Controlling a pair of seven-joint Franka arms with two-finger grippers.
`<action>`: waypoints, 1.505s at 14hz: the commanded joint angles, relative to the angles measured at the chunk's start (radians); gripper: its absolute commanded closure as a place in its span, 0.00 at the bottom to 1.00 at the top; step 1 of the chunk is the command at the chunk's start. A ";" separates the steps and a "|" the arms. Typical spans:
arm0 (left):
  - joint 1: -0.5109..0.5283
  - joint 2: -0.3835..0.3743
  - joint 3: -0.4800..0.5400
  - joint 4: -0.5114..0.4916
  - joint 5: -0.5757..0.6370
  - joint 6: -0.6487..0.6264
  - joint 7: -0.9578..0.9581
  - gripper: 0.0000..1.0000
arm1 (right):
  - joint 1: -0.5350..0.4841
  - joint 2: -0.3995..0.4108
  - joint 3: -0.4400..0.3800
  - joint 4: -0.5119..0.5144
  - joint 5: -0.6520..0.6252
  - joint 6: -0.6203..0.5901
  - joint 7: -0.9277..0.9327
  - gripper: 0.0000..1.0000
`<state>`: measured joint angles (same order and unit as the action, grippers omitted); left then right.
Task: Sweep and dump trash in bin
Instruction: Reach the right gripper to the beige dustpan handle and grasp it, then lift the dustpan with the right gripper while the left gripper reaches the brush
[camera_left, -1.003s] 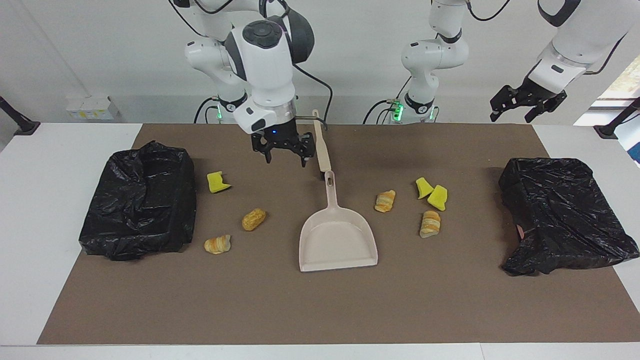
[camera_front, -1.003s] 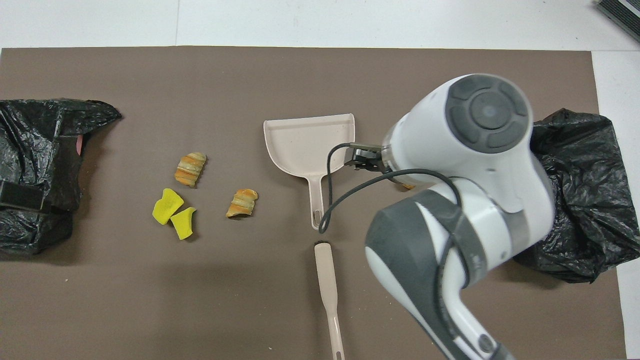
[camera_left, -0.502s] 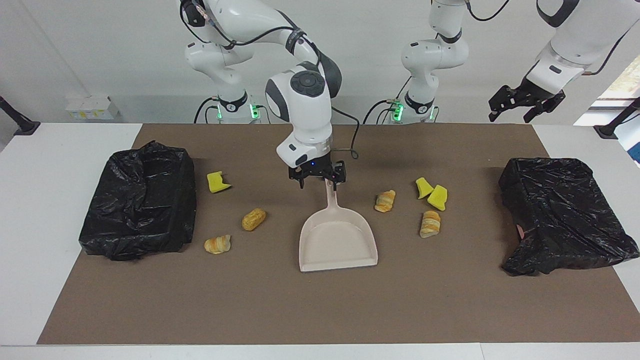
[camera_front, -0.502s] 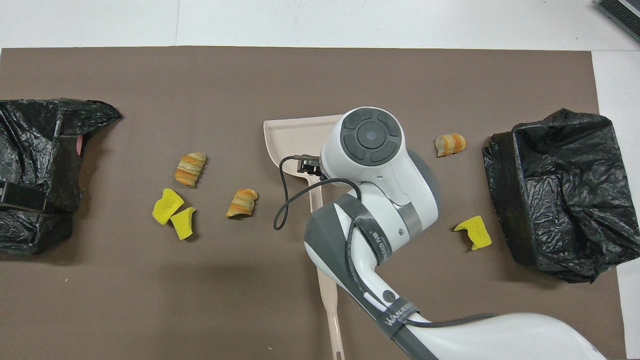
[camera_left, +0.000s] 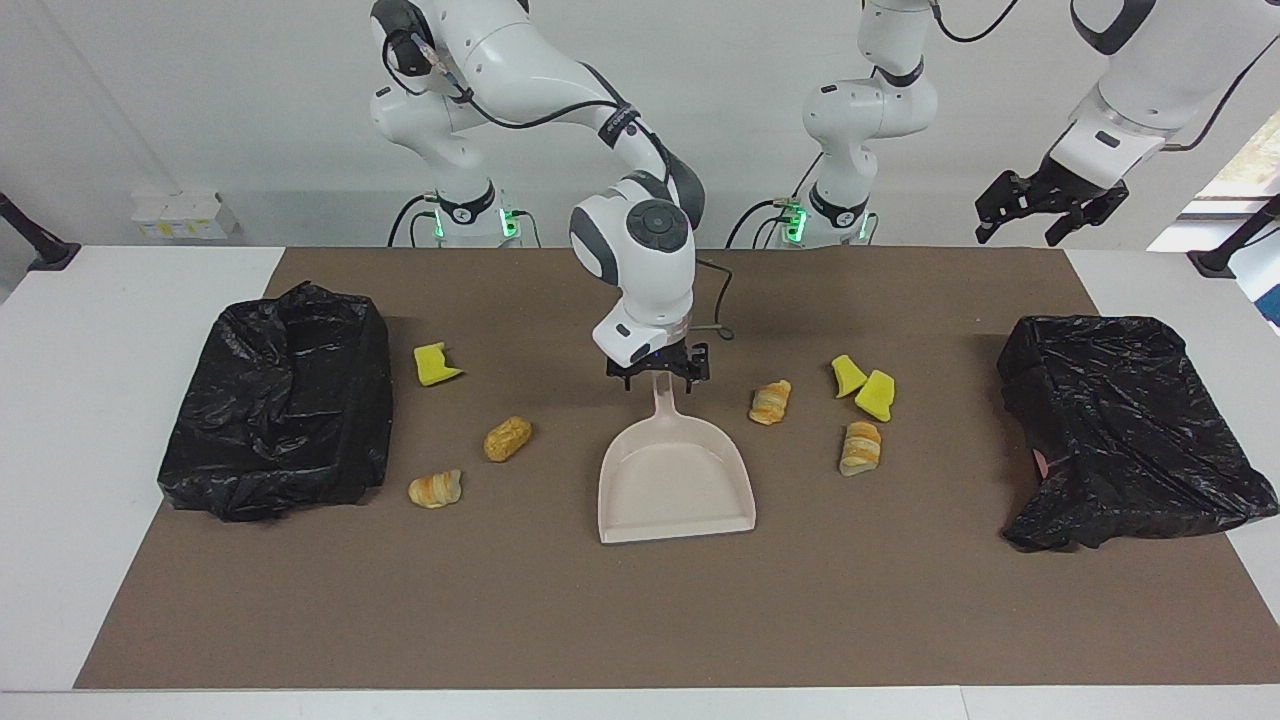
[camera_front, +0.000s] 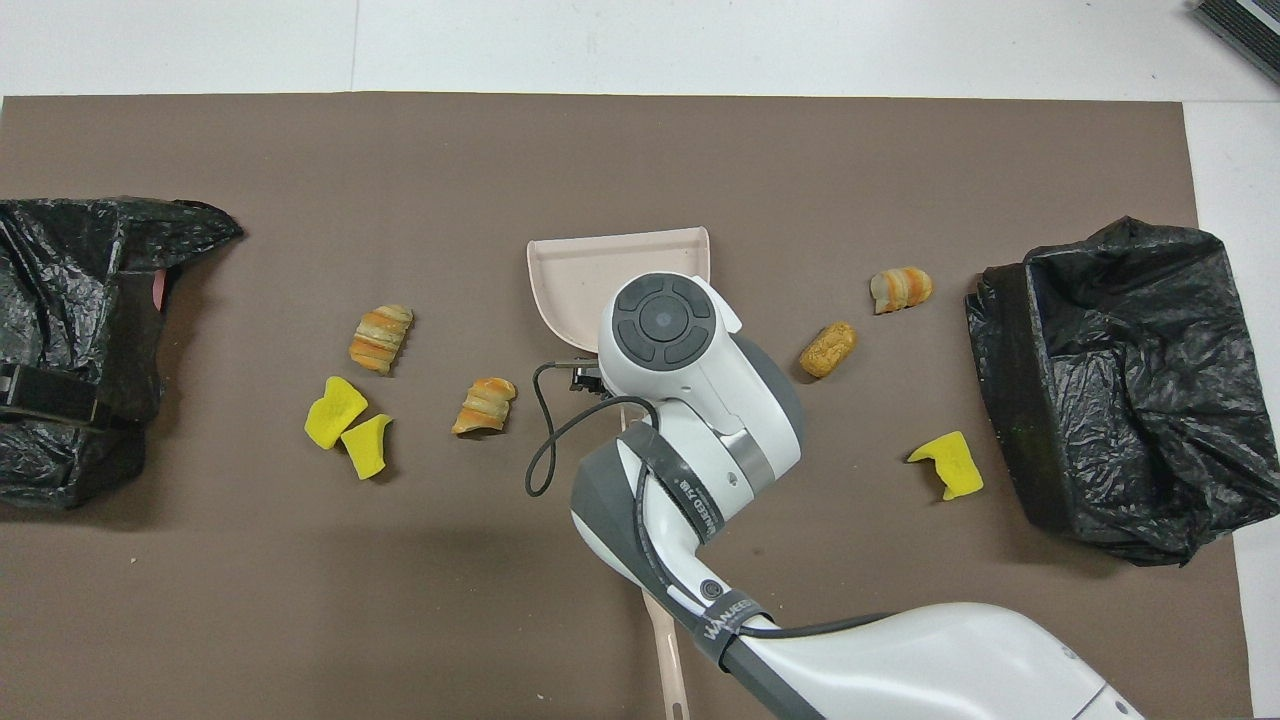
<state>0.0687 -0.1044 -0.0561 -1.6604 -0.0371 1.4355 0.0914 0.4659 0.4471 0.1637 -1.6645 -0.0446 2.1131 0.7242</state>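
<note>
The right claw (camera_left: 658, 377) sits low at the handle of the beige dustpan (camera_left: 676, 478) in the middle of the brown mat (camera_left: 640, 620) on the desk — its fingers are open and do not grip the handle. The left claw (camera_left: 1040, 205) waits, spread wide, above the left arm's end of the desk. The trash lies scattered: four pieces (camera_left: 848, 400) between the dustpan and one black-bagged bin (camera_left: 1120, 430), three pieces (camera_left: 470, 425) between the dustpan and the other bin (camera_left: 275, 400). The brush (camera_front: 668, 660) handle shows under the right arm.
</note>
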 joint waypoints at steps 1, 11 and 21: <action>-0.016 -0.026 -0.004 -0.047 0.014 0.002 0.002 0.00 | -0.003 -0.034 0.000 -0.075 -0.017 0.062 0.021 0.15; -0.194 -0.098 -0.005 -0.406 0.003 0.356 -0.009 0.00 | -0.016 -0.059 0.000 -0.044 -0.047 0.048 -0.034 1.00; -0.544 -0.098 -0.005 -0.620 -0.024 0.560 -0.099 0.00 | -0.118 -0.108 0.000 -0.046 -0.043 -0.039 -1.016 1.00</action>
<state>-0.4000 -0.1635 -0.0786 -2.2089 -0.0519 1.9395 0.0327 0.3703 0.3492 0.1552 -1.7029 -0.0816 2.0971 -0.1447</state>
